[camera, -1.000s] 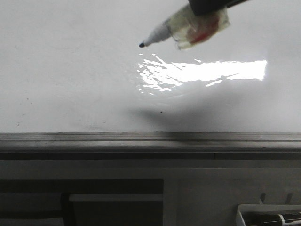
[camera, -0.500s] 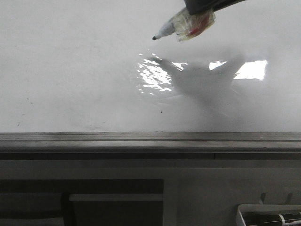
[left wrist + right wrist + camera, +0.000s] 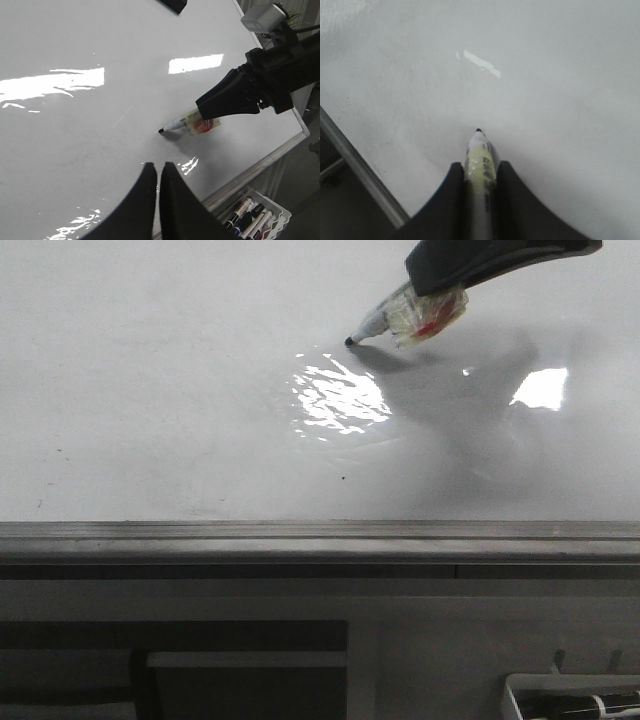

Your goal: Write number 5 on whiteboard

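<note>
Front view: right claw [image 3: 440, 302] grasping marker [image 3: 400, 318], tip left-down on whiteboard [image 3: 150, 390].

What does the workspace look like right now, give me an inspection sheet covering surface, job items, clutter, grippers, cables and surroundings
Surface: whiteboard glossy with glare, a few tiny dark specks, grey rail along its near edge.
Job's things: marker uncapped, tip at or just above the board; contact cannot be told. No stroke of the number 5 seen.
Clutter: white tray of spare markers beside the board's rail.
Grippers: right gripper shut on marker; left gripper shut, holding nothing, above the board.
Cables: nothing seen.
Surroundings: grey frame below the rail; a plant beyond the board's far corner.
</note>
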